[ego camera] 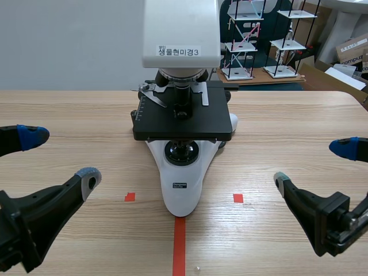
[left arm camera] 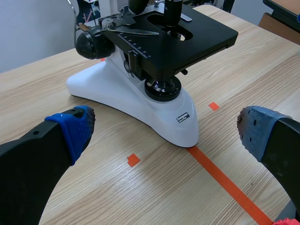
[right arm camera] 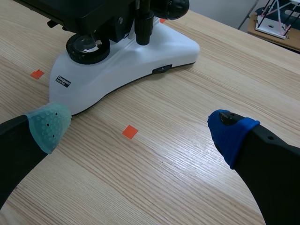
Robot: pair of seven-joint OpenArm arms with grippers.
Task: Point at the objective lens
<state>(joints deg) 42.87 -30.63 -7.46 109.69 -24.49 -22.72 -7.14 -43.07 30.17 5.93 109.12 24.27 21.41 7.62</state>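
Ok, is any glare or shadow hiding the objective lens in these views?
Scene view: the objective lens is dark, shaded under the white head and set against the black stage; no glare. Left wrist view: lighting is even and the lens stands out over the stage, though the frame's edge cuts it. Right wrist view: the lens is not shown; only a small glint on the illuminator glass.

We looked from between the arms straight at the front of the microscope [ego camera: 181,115], angled down at the table [ego camera: 69,115] and fairly near. Our left wrist camera looked down from close off the microscope's front-left side, and our right wrist camera from its front-right. All three views shared its white base [ego camera: 181,195].
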